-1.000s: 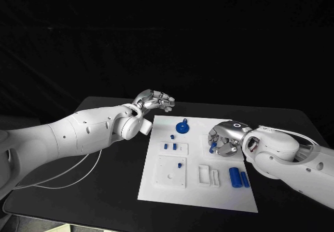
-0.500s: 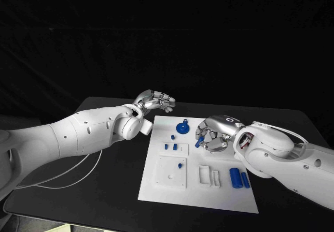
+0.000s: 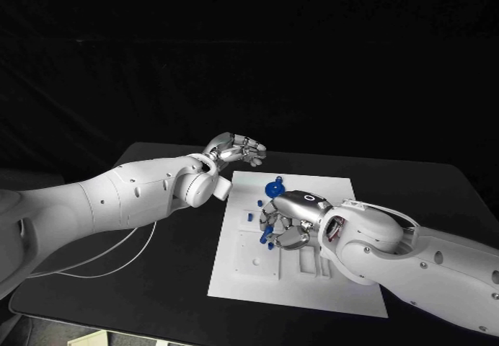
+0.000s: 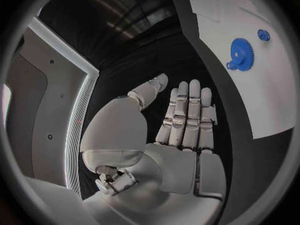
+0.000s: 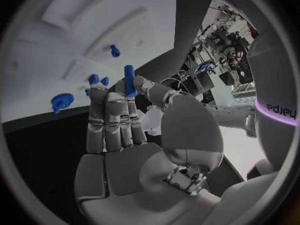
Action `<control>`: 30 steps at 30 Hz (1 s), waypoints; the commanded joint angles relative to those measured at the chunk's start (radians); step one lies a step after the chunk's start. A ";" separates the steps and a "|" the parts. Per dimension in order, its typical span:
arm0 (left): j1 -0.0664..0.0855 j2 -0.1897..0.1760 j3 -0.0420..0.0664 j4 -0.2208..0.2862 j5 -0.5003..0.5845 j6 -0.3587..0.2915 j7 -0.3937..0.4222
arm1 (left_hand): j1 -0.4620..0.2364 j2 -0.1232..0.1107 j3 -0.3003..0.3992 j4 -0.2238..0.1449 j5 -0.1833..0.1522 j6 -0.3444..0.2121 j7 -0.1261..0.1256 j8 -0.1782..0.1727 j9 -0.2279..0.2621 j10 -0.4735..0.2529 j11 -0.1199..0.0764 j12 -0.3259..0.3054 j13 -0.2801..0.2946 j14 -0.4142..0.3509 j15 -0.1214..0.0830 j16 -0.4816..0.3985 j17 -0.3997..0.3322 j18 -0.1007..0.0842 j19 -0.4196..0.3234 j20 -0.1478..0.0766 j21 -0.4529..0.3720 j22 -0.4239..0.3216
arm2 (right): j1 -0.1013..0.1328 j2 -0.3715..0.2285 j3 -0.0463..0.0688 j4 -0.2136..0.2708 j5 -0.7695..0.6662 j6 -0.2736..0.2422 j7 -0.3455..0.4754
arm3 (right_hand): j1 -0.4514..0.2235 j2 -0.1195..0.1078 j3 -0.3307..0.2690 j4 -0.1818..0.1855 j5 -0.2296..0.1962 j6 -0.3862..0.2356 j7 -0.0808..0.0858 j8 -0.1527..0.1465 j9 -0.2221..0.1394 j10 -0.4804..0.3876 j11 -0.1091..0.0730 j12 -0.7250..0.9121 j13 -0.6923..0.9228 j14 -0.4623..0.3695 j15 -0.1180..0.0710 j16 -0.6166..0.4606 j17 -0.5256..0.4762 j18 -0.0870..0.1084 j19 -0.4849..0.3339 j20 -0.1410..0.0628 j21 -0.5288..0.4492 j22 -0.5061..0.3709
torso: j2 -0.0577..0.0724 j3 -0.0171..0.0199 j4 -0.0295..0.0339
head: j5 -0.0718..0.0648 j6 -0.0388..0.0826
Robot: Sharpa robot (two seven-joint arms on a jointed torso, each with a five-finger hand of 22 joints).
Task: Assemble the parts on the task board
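Here the right hand is hovering over the middle of the white task board, with its arm coming in from the near right. It is pinching a small blue peg between the thumb and the fingertips, while the other fingers are curled close together beside it. In the right wrist view the peg's long axis is running roughly along the fingers, its free end pointing past the fingertips toward the board. In the head view the peg is showing as a bit of blue at the left edge of the hand, just above a raised white block on the board. A blue gear with a small knob is lying flat at the far end of the board, just beyond the right hand. Another small blue part is standing near the board's left edge. The left hand is hanging off the board's far left corner above the black table, holding nothing; in the left wrist view its fingers are lying straight and side by side, and in the head view they are looking curled.
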 commanded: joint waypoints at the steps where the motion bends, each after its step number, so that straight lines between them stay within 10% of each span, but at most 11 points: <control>1: 0.001 0.003 0.001 0.000 0.005 0.013 0.008 | -0.001 0.002 -0.003 0.001 0.003 -0.007 0.001 0.003 -0.002 -0.004 0.000 -0.002 -0.001 0.005 0.003 -0.005 0.002 0.012 -0.004 0.005 -0.004 0.002 | -0.001 0.008 -0.019 -0.005 -0.044 0.007 0.014 | 0.002 0.012 0.000 -0.009 0.002 0.003 0.002 0.007 0.004 0.026 0.000 0.007 0.003 -0.008 -0.010 0.006 -0.002 0.046 -0.004 -0.007 0.007 0.018 | 0.000 -0.0006 0.0000 | 0.006 -0.005; 9: 0.001 0.006 0.001 -0.001 0.005 0.014 0.007 | -0.001 0.002 -0.003 0.001 0.003 -0.007 0.001 0.003 -0.002 -0.005 0.000 -0.002 -0.001 0.005 0.003 -0.006 0.003 0.012 -0.004 0.005 -0.005 0.002 | -0.009 0.034 -0.048 -0.017 -0.080 0.000 0.019 | 0.001 0.014 0.000 -0.014 0.002 0.004 0.002 0.007 0.005 0.026 0.000 0.007 0.006 -0.008 -0.011 0.006 -0.004 0.046 -0.005 -0.007 0.008 0.017 | 0.000 0.0007 -0.0002 | 0.012 -0.012; 30: 0.001 0.007 0.001 -0.001 0.005 0.018 0.006 | -0.002 0.001 -0.003 0.001 0.003 -0.008 0.002 0.003 -0.002 -0.005 0.001 -0.002 -0.002 0.005 0.003 -0.008 0.005 0.012 -0.004 0.005 -0.006 0.003 | -0.027 0.057 -0.064 -0.033 -0.113 0.008 0.022 | 0.000 0.016 0.001 -0.018 0.002 0.005 0.001 0.007 0.007 0.026 -0.001 0.008 0.010 -0.008 -0.011 0.008 -0.007 0.046 -0.005 -0.006 0.009 0.017 | 0.000 0.0009 -0.0021 | 0.018 -0.020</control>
